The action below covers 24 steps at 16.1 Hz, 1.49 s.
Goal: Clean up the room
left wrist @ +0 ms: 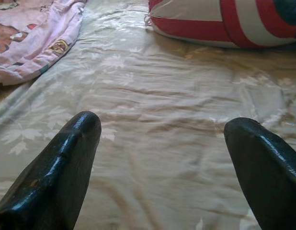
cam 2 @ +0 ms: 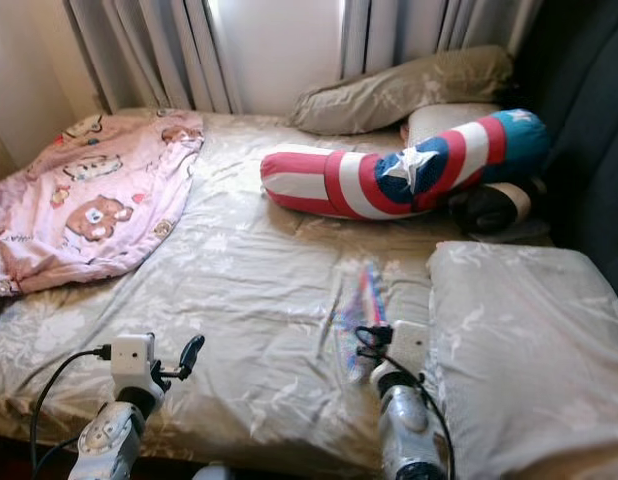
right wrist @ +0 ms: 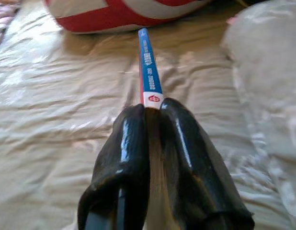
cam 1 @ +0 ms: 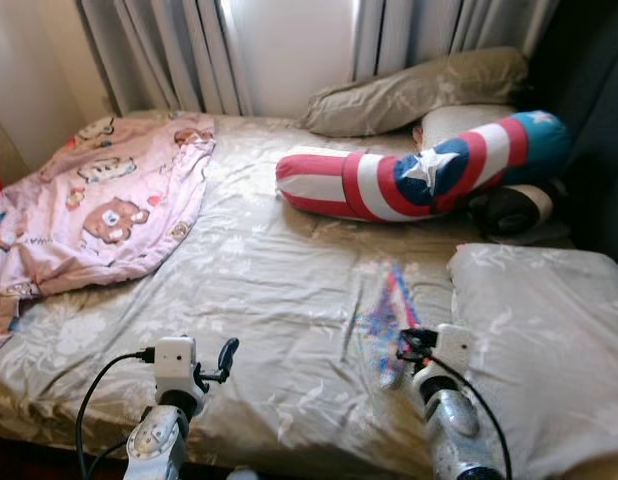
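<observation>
Right wrist view: the right gripper [right wrist: 152,108] is clamped on the near end of a thin book [right wrist: 149,72], its two black fingers [right wrist: 125,143] pressed together on it, blue spine up. The book reaches out from the fingertips toward the bolster [right wrist: 119,14]; whether its far end touches the sheet is hard to tell. In the head view it appears as a blurred streak of colour [cam 1: 387,305] above the bed [cam 1: 279,260], just beside a pillow [cam 1: 539,330] on the robot's right. The left gripper [left wrist: 162,129] hovers low over bare sheet, fingers [left wrist: 66,158] spread wide and empty. A pink blanket [cam 1: 99,200] lies crumpled on the bed's left side, well apart from the star-and-stripe bolster near the headboard pillows [cam 1: 419,90].
</observation>
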Available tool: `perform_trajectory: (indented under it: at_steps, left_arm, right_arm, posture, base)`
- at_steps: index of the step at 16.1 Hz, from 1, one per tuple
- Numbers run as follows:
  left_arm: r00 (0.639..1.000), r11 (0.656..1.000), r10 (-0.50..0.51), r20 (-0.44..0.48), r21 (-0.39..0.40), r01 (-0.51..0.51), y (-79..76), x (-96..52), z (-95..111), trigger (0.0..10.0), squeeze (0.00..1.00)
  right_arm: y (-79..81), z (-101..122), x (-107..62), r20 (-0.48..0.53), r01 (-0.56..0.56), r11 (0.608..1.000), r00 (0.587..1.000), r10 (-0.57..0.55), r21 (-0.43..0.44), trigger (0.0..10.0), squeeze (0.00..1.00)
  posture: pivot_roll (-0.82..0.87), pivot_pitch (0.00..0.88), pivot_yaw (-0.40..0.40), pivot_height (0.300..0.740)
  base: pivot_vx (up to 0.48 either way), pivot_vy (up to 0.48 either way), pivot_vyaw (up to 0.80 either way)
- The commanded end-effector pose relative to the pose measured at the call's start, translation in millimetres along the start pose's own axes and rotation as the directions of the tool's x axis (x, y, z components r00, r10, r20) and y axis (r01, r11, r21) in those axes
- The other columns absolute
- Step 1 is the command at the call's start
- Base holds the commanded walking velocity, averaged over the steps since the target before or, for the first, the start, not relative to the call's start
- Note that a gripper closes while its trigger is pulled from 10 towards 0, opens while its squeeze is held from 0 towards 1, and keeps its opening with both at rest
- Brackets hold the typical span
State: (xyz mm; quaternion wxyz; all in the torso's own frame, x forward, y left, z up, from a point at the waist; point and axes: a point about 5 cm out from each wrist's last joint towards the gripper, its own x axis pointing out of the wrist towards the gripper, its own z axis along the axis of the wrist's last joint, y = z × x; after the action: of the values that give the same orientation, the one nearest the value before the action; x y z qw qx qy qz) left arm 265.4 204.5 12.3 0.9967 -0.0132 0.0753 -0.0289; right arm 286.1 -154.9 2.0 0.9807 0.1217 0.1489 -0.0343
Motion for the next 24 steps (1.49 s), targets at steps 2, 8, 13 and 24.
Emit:
perform_trajectory:
  at_steps: [2,8,13,24]
  left_arm:
    - [1.000,1.000,-0.002,0.016,0.014,0.002,6.0,-3.8,3.1,10.0,0.00]
    - [0.999,0.998,-0.032,0.008,0.063,0.031,17.2,-18.6,4.7,10.0,0.00]
    - [0.999,0.995,-0.043,-0.032,0.093,0.046,25.1,-43.7,-1.5,10.0,0.00]
    - [0.991,0.986,-0.045,-0.123,0.151,0.064,41.0,-72.9,-1.9,10.0,0.00]
  right_arm:
    - [-3.8,16.6,10.2,0.029,0.039,0.997,0.999,-0.041,0.069,10.0,0.00]
    - [-2.9,33.0,22.0,0.033,0.008,0.976,0.999,-0.015,0.218,10.0,0.00]
    - [12.1,54.9,32.6,0.091,-0.090,0.964,0.994,0.069,0.250,10.0,0.00]
    - [-34.8,20.1,15.0,-0.073,0.149,0.959,0.988,-0.135,0.239,10.0,0.00]
  posture:
    - [0.12,0.055,0.021,0.665]
    - [0.19,0.131,0.082,0.665]
    - [0.23,0.184,0.124,0.665]
    - [0.25,0.230,0.167,0.665]
  base:
    - [0.000,0.000,0.00]
    - [0.000,0.000,0.00]
    - [0.000,0.000,0.00]
    - [0.000,0.000,0.00]
